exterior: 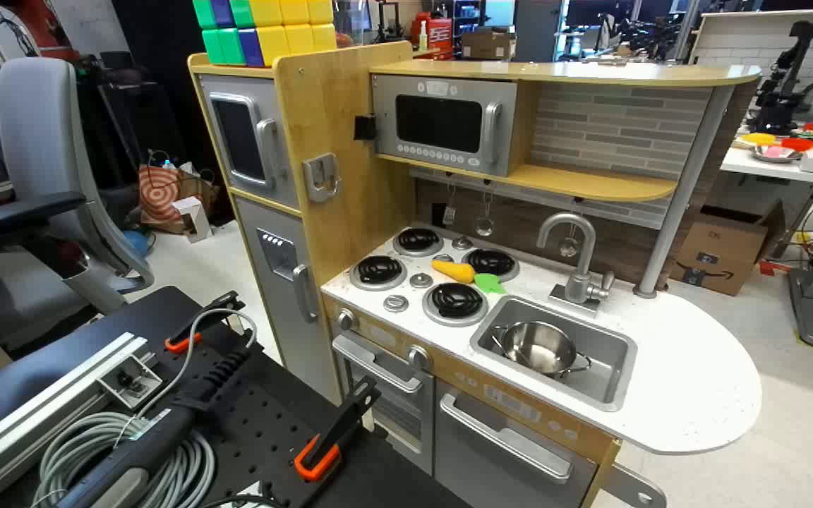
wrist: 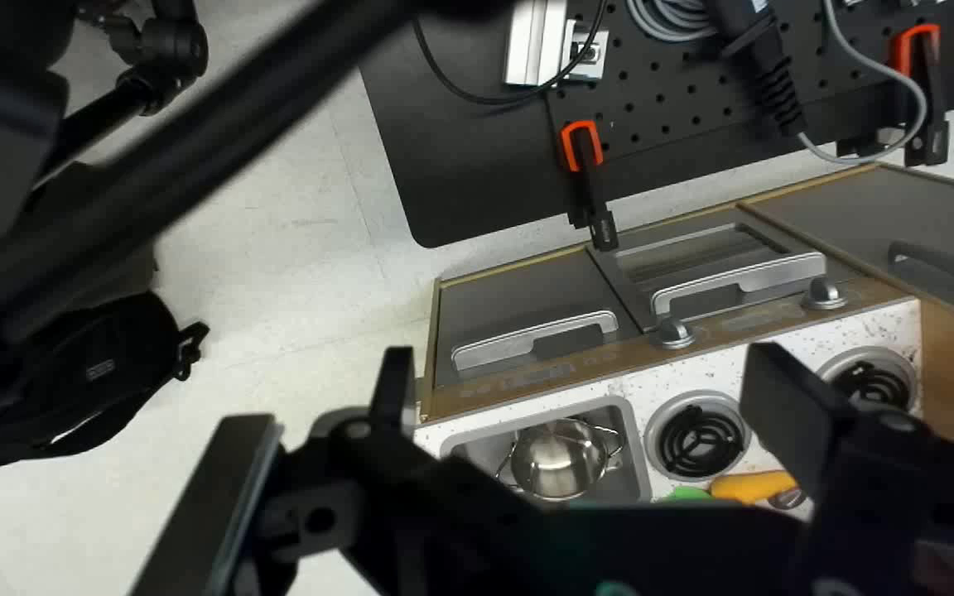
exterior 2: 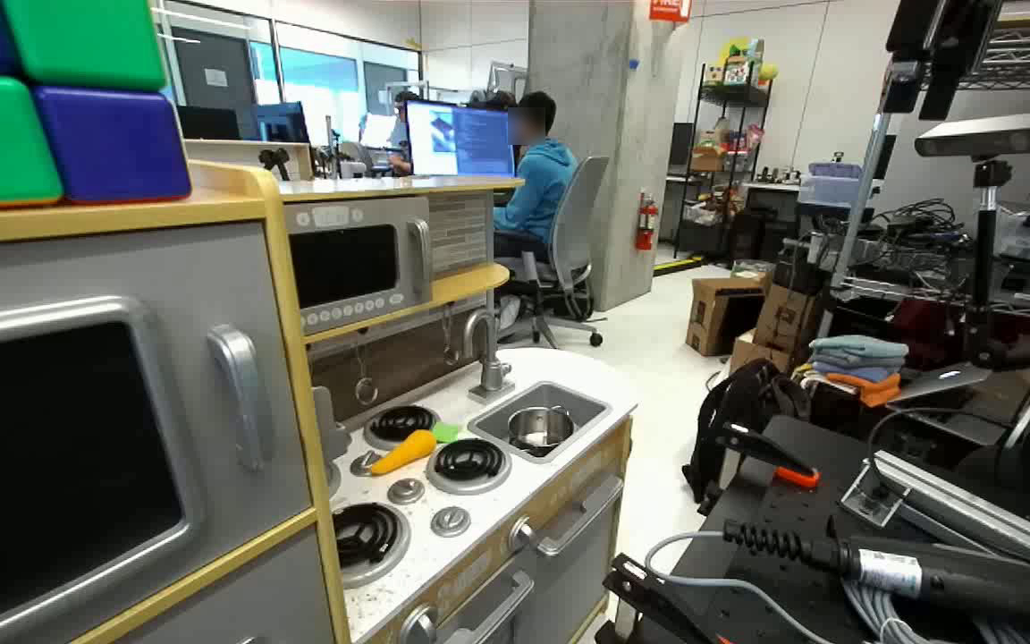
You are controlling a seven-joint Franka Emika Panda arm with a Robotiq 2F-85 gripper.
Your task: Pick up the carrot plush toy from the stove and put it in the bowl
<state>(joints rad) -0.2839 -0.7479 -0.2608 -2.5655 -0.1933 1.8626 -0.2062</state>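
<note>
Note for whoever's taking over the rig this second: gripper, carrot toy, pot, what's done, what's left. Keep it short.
Gripper: open, holding nothing; seen only in the wrist view and exterior view 2.
Carrot plush toy: lying on the stove between the two burners nearest the sink, green top toward the sink.
Two-handled steel pot: in the sink; probably the task's bowl.
Done: no pick or placement; the toy is neither gripped nor in the pot.
Left: grasp the toy, lift it, release it in the pot.

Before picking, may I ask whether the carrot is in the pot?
No, out: both exterior views show the carrot plush toy on the stove.
</note>
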